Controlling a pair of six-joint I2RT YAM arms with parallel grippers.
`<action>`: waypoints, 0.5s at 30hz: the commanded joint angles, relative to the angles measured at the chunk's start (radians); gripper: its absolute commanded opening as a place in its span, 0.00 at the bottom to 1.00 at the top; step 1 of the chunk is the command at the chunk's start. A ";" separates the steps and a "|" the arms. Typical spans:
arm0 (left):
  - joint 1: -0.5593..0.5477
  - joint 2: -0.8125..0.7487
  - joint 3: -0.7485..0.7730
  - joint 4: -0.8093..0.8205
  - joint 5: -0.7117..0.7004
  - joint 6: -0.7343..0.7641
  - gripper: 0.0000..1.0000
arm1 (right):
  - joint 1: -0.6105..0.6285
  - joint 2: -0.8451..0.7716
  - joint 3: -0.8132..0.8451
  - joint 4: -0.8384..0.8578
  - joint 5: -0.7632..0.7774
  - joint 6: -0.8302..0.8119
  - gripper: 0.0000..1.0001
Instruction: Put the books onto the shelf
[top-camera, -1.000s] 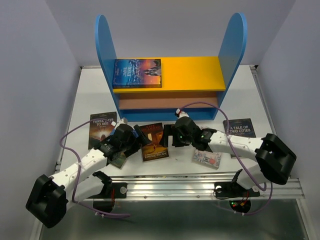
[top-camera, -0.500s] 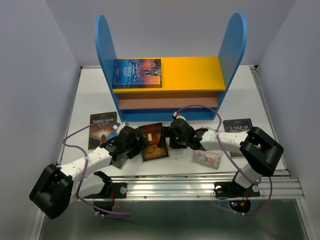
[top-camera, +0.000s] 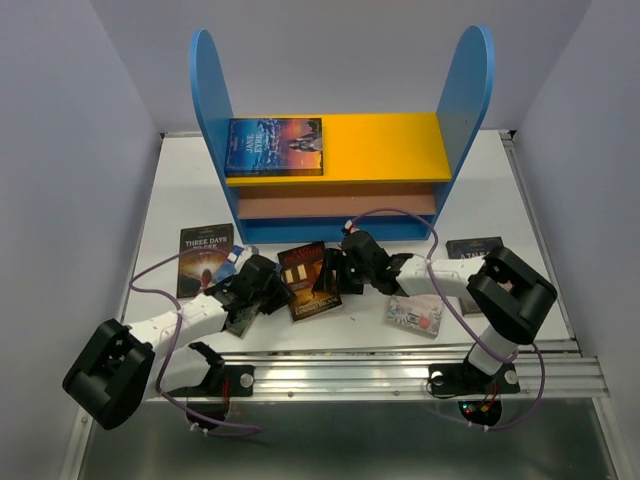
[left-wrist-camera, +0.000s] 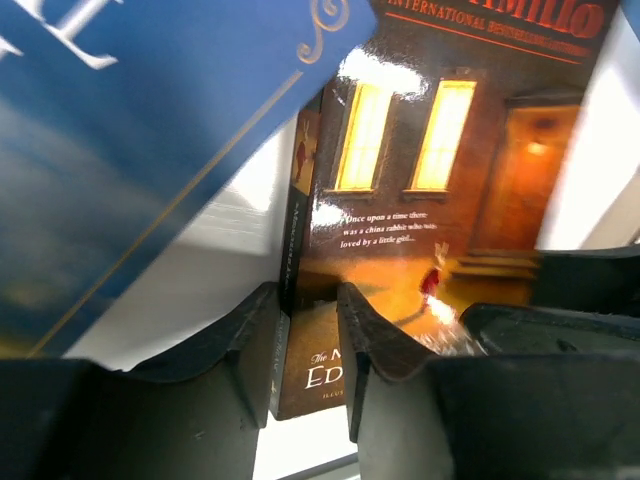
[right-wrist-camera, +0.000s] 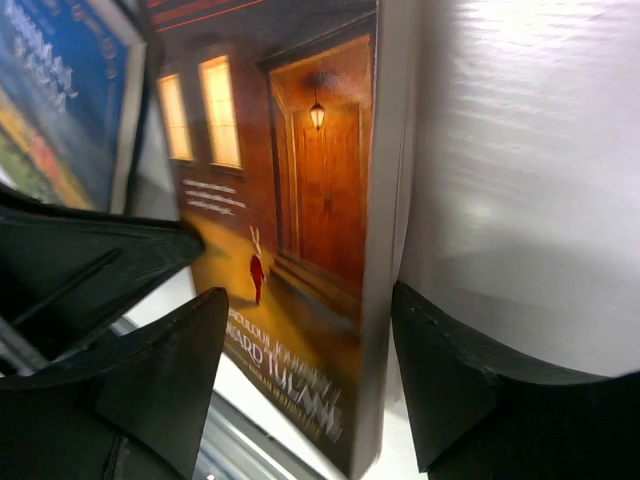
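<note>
A brown-orange book (top-camera: 312, 282) with lit windows on its cover lies between my two grippers, in front of the shelf (top-camera: 210, 90). My left gripper (top-camera: 279, 291) (left-wrist-camera: 305, 300) has its jaws narrowed around the book's (left-wrist-camera: 400, 200) spine corner, one finger beside the spine and one over the cover, with a gap showing. My right gripper (top-camera: 333, 274) (right-wrist-camera: 308, 300) stands open astride the book's (right-wrist-camera: 300, 200) opposite edge. A blue-orange book (top-camera: 274, 146) lies on the yellow top board (top-camera: 390, 145).
Other books lie on the table: a dark one (top-camera: 205, 258) at the left, a floral one (top-camera: 415, 317) at the right front, a dark one (top-camera: 470, 250) behind my right arm. A blue-covered book (left-wrist-camera: 130, 120) lies by my left gripper. A metal rail (top-camera: 400, 375) runs along the near edge.
Both grippers have moved inward onto the brown-orange book from either side and their jaws have narrowed, the left more. The book has turned slightly.
</note>
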 joint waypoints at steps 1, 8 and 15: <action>-0.037 0.017 -0.027 0.099 0.057 -0.039 0.36 | 0.021 -0.044 0.008 0.160 -0.181 0.054 0.69; -0.045 0.055 -0.021 0.113 0.065 -0.042 0.33 | 0.021 -0.161 -0.008 0.177 -0.188 0.051 0.60; -0.045 0.037 -0.008 0.104 0.060 -0.039 0.33 | 0.011 -0.189 -0.013 0.061 -0.082 0.031 0.30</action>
